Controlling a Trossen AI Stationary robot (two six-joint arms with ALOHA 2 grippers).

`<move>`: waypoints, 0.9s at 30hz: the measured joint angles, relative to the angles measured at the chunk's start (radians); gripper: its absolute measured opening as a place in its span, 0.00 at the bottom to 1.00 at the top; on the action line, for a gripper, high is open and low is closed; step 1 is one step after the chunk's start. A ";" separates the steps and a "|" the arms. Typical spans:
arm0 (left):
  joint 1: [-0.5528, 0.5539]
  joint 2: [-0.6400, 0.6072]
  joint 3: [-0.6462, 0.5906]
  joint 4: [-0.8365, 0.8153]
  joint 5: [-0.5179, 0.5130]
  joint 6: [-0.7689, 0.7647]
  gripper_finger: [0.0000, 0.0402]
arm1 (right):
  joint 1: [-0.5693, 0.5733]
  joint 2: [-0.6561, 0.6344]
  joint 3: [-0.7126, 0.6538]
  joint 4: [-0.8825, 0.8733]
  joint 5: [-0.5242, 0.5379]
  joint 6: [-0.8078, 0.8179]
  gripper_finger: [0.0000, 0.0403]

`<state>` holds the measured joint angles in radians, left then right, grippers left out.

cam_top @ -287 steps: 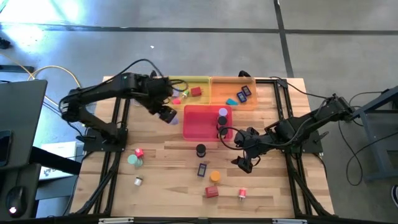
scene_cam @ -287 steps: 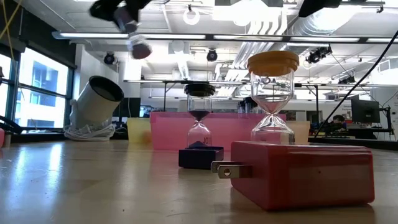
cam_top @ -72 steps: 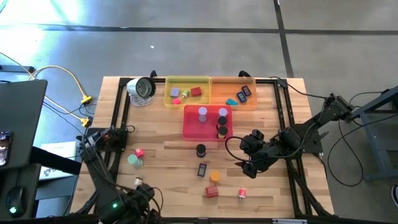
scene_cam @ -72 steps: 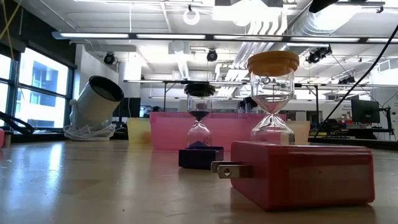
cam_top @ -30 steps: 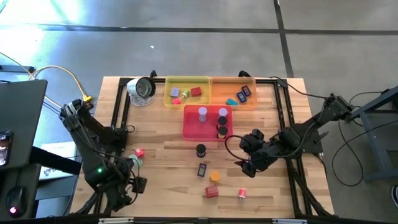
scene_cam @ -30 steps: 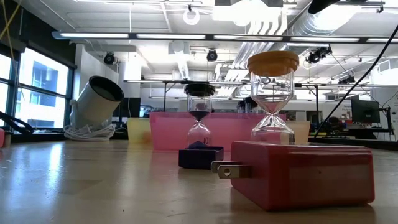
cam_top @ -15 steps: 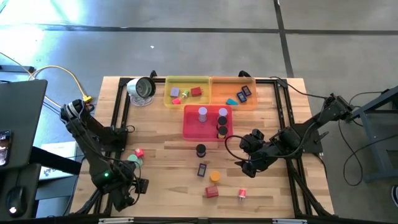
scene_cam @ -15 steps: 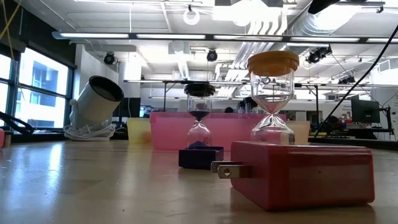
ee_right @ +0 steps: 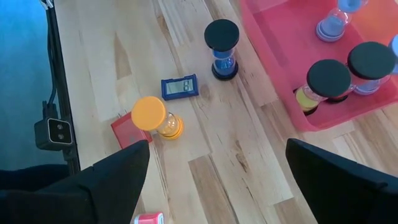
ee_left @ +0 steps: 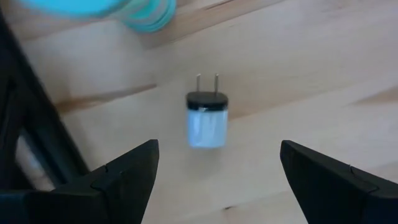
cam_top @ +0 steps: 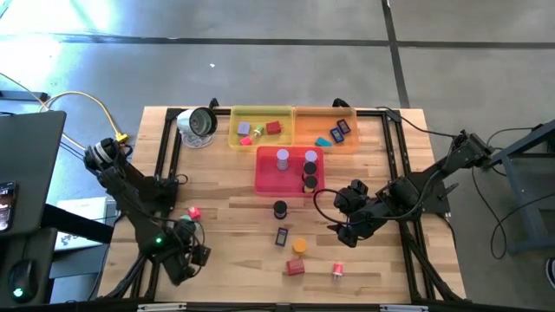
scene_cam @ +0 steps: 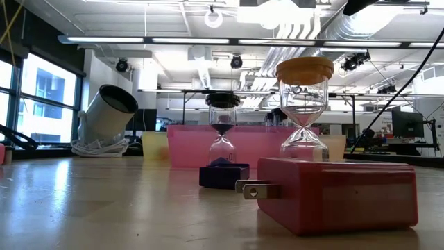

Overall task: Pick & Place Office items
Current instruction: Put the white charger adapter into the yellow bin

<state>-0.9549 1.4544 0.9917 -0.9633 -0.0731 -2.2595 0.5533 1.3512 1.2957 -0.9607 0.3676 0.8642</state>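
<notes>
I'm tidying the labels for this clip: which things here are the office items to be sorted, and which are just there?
Job items:
- white plug adapter, between the open left gripper fingers
- teal timer
- orange-capped sand timer
- black-capped sand timer
- small blue clock
- red block

Just there:
- pink tray
- yellow tray
- silver-rimmed round object

Looks like a big open-plan robotics lab or workshop: polished grey concrete floor, exposed white ceiling ducts and strip lights, big windows, a pale wooden worktop, rows of benches with monitors behind.
</notes>
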 joint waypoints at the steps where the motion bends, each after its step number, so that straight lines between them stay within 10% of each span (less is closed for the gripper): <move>1: 0.011 0.000 -0.006 0.012 0.000 0.017 0.81 | 0.000 0.000 0.000 0.000 0.000 -0.002 0.91; 27: 0.102 0.000 -0.183 0.274 0.091 0.196 0.77 | 0.001 0.000 0.000 0.000 -0.004 0.003 0.91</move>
<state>-0.8528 1.4548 0.8092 -0.6896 0.0182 -2.0637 0.5545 1.3514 1.2957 -0.9611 0.3637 0.8673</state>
